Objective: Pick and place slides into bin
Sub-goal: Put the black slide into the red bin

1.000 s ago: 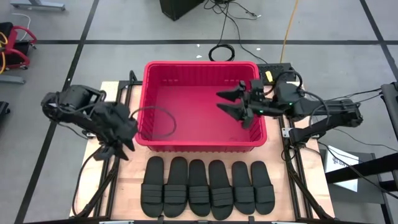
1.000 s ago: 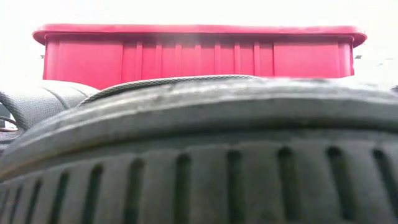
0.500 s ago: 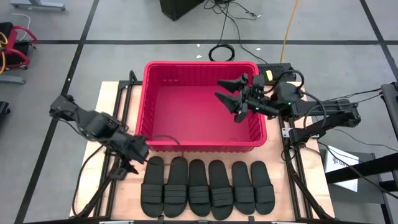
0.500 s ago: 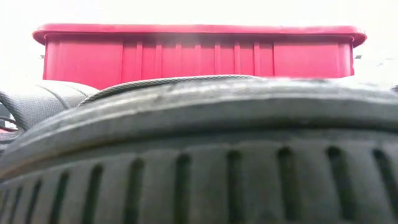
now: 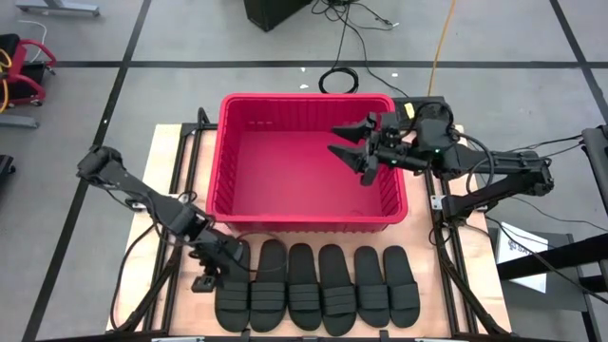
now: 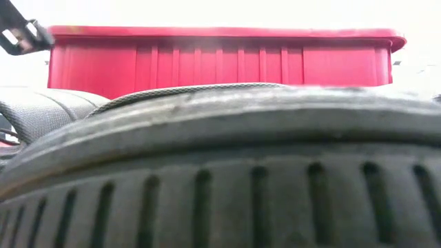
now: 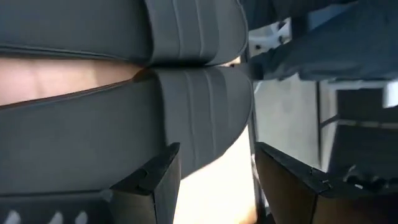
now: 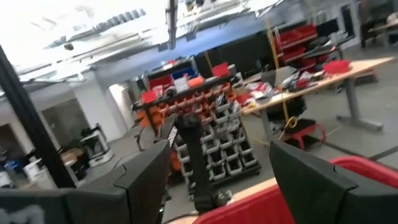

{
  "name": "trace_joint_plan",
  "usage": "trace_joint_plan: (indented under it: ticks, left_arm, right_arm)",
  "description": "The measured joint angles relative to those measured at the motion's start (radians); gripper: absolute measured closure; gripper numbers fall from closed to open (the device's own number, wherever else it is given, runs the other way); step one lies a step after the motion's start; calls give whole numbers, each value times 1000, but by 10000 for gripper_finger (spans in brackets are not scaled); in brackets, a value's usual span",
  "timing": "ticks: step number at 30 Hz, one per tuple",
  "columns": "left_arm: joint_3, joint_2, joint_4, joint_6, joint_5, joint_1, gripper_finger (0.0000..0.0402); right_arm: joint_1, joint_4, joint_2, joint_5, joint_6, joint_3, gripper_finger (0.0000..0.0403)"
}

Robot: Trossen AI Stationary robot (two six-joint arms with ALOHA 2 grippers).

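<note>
Along the desk's near edge six black slides point(image 5: 316, 288) lay side by side in a row, soles down, straps up, none of them in the bin. The low view was mostly filled by the ribbed rim of one slide point(image 6: 220, 172) right against the lens.

At the near-left end of that row the left tool point(image 5: 215, 269) was coming down over the outermost slide point(image 5: 233, 285), not yet touching it. Left wrist view showed its fingers point(image 7: 152, 180) apart, nothing clamped between them, with two ribbed straps point(image 7: 199, 99) close ahead and bare wood of the desk point(image 7: 211, 180) in the gap. The left arm ran from the desk's left edge diagonally down to that corner.

Behind the row, at the desk's centre, the red bin point(image 5: 237, 204) stood with its near wall just beyond the slides' heels. Its floor looked bare red; no slide was visible inside. The low view showed its near wall point(image 6: 220, 65) rising behind the slides.

Over the bin's far-right part the right tool point(image 5: 353, 152) hung above the interior, fingers spread wide, holding nothing. The right wrist view showed both fingers point(image 8: 149, 180) apart, a strip of red bin rim point(image 8: 367, 165) below, and shelving in the room beyond.

Off the desk's far edge, cables point(image 5: 337, 81) lay on the floor.
</note>
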Motion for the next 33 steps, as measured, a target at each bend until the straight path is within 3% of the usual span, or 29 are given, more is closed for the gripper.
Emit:
trace_joint_plan:
  ticks: [8,13,26,33]
  left_arm:
    - [-118,0,101,-172,-68,-44,204]
    - [-194,0,280,-262,-146,-67,204]
    - [-309,0,474,-387,-125,-152,204]
    - [-312,8,486,-392,-127,-173,208]
  right_arm:
    - [1,-14,0,-34,13,0,138]
    - [0,-14,0,-51,10,0,138]
    - [0,-14,0,-52,7,0,138]
    - [0,-10,0,-51,7,0,138]
